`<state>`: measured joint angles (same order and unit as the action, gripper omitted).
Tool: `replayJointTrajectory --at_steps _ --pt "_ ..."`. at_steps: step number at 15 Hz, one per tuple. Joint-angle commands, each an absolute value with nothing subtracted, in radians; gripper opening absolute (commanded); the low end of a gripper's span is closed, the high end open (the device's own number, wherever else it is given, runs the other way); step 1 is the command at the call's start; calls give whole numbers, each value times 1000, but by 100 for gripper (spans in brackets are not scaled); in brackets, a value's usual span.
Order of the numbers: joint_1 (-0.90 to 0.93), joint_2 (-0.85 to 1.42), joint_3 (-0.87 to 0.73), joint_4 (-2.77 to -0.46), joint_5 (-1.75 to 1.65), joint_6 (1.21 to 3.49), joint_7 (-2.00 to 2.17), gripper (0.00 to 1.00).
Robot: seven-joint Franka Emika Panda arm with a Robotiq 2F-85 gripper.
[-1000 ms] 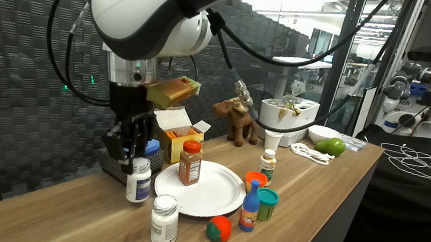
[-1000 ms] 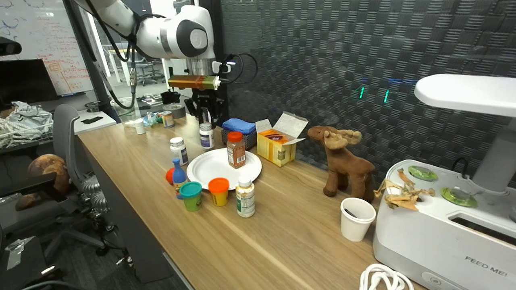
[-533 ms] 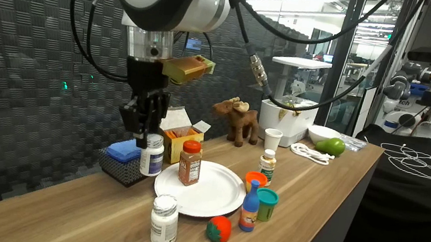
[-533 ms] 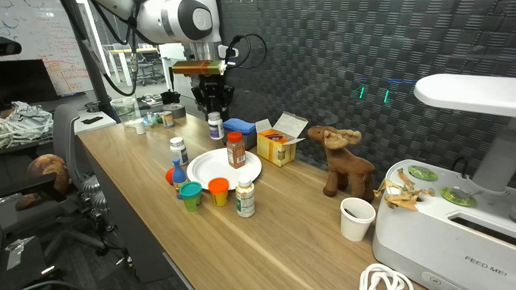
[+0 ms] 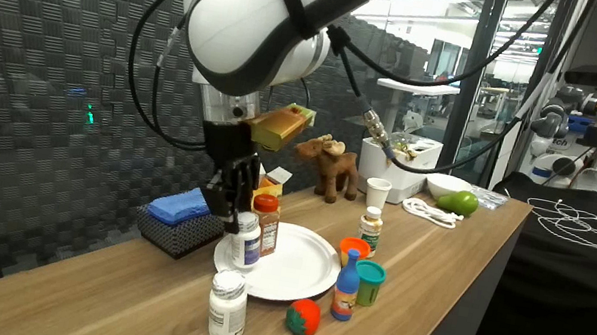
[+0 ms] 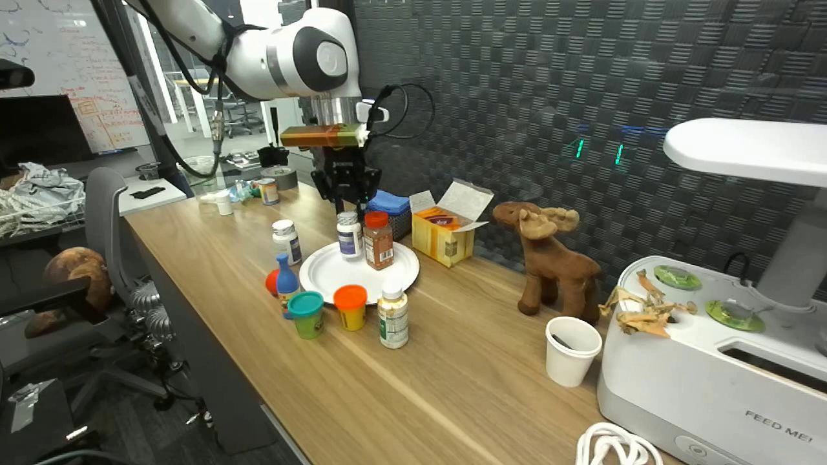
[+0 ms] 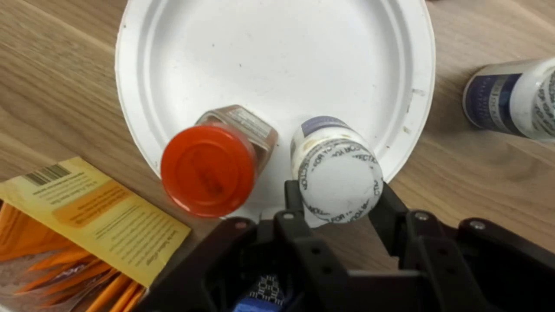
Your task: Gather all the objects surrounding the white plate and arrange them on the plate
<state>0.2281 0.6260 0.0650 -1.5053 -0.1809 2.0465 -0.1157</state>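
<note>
Countertop (image 6: 452, 381), plush moose (image 6: 557, 261), box (image 6: 446, 242) near plate (image 6: 339, 274)

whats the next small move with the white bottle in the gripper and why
Probably ease the gripper down slightly, until the held white bottle rests flat on the plate. The fingers flank its top, and its base is over or just on the plate beside the red-capped jar; the views don't settle which, so a gentle lowering before letting go seems safest.
</note>
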Motion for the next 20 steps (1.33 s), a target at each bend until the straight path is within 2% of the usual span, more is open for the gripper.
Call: replayJointTrajectory --at_steps 1,13,14,15,19,20 --pt "229 613 58 -1529 -228 2067 -86 18" --pt "199 623 77 -1533 -181 2091 -84 18" --pt "195 623 79 -1532 -173 2085 -85 68" --pt "191 623 80 -1532 -165 2086 -84 70" --pt "166 582 96 -1556 -120 2110 -88 98" --pt "159 573 104 -1560 -102 2123 -93 100"
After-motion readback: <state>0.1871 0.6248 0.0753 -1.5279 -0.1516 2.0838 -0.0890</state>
